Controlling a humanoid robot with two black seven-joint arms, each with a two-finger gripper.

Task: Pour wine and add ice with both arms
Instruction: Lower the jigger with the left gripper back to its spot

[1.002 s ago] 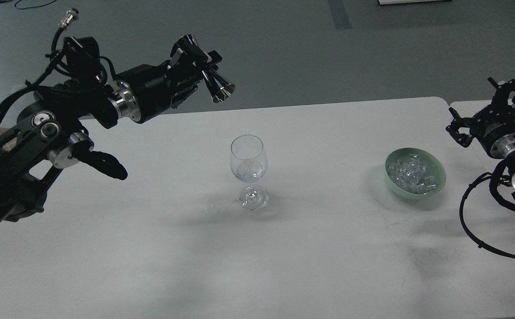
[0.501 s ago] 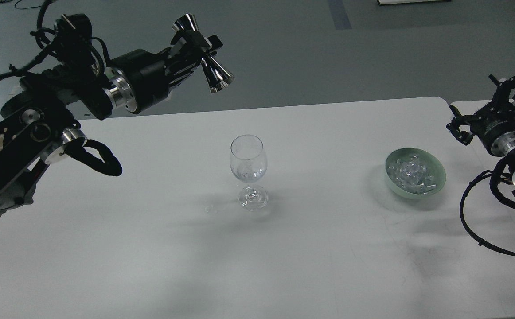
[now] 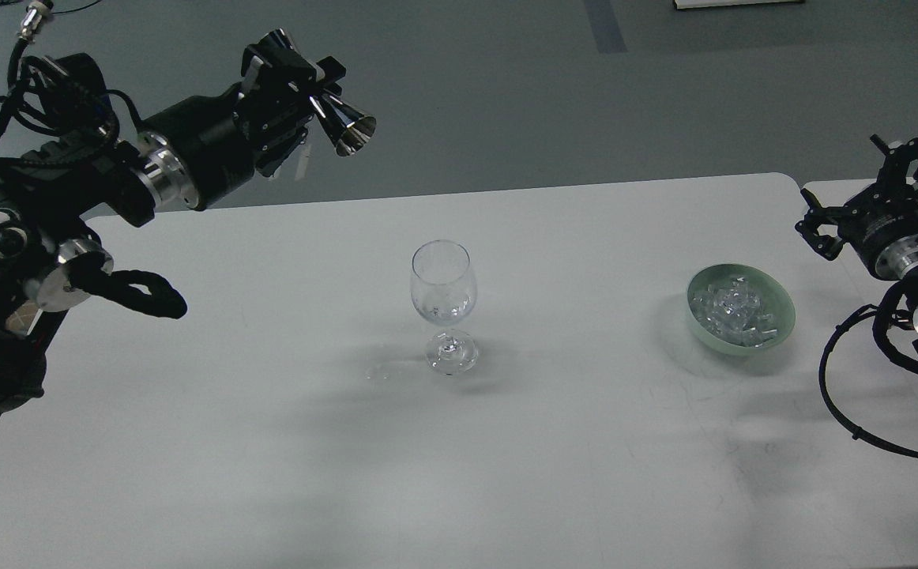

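The scene is dimly and evenly lit, with a cool grey-blue cast. Soft, diffuse shadows are thrown on the white table [image 3: 506, 442] in front of and beside the wine glass [image 3: 443, 304]. Bright highlights are seen on the steel jigger [image 3: 332, 118] far left of the glass. Fine grain is visible, and the ice [image 3: 731, 308] to its right is rendered indistinctly.

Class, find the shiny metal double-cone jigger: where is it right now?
In the head view, the shiny metal double-cone jigger is upper left, clamped in the left gripper, above the white table's far edge, left of the clear stemmed wine glass.
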